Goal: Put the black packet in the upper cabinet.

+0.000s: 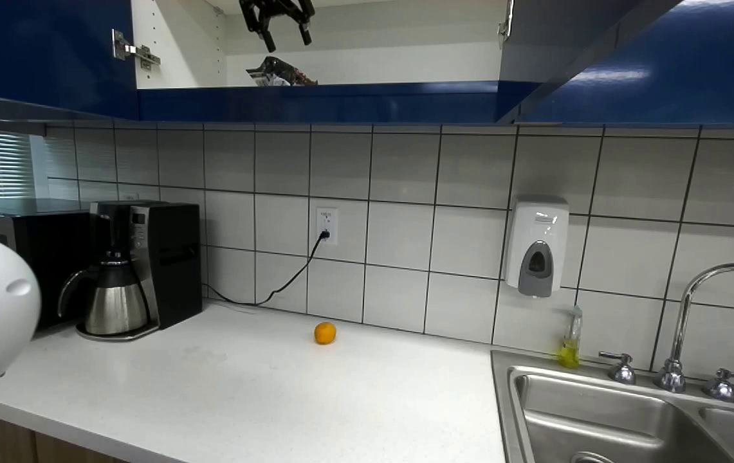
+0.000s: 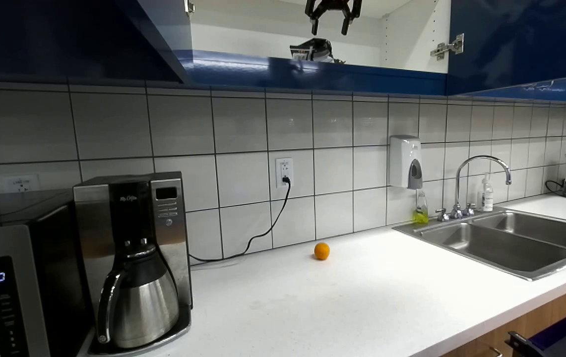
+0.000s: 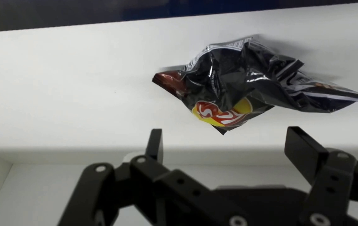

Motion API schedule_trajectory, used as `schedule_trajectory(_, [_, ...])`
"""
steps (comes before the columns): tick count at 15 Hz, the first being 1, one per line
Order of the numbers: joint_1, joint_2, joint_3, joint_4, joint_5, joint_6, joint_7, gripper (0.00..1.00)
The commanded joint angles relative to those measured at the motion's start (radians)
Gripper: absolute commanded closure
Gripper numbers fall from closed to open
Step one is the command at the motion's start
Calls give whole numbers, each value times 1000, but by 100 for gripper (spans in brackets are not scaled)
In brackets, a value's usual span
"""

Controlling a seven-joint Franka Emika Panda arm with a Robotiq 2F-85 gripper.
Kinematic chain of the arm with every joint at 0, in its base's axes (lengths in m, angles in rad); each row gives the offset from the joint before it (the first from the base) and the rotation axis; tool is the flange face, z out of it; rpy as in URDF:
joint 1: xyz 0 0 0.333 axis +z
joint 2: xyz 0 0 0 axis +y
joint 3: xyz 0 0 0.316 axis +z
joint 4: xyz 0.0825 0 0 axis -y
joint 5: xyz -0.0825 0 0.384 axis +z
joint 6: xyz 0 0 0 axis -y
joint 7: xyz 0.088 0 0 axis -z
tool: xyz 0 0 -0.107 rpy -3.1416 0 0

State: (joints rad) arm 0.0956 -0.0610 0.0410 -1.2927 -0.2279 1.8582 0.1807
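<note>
The black packet (image 1: pixel 283 69) lies crumpled on the floor of the upper cabinet (image 1: pixel 367 103), near its front edge, in both exterior views. In the wrist view the packet (image 3: pixel 229 75) shows red and yellow print and rests on the pale cabinet floor (image 3: pixel 72 97). The cabinet has glossy blue doors standing open and a whitish interior. My gripper (image 1: pixel 288 45) is open, points down and hangs above the packet without touching it. It also shows in an exterior view (image 2: pixel 330 32). In the wrist view nothing is between the fingers (image 3: pixel 224 138).
Open blue doors (image 1: pixel 38 58) flank the cabinet opening, and a raised blue front edge (image 2: pixel 362 77) runs along its bottom. Below, a small orange ball (image 1: pixel 325 333), a coffee maker (image 2: pixel 134 277) and a microwave (image 2: pixel 10 277) stand on the counter. A sink (image 2: pixel 501 243) is further right.
</note>
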Motion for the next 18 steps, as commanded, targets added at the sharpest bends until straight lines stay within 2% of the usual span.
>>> schedule_trajectory(1, [11, -43, 13, -37, -32, -2, 11, 0])
schedule_trajectory(12, [30, -207, 34, -235, -28, 1, 57, 0])
schedule_trajectory(18, [-2, -309, 90, -364, -6, -12, 83, 0])
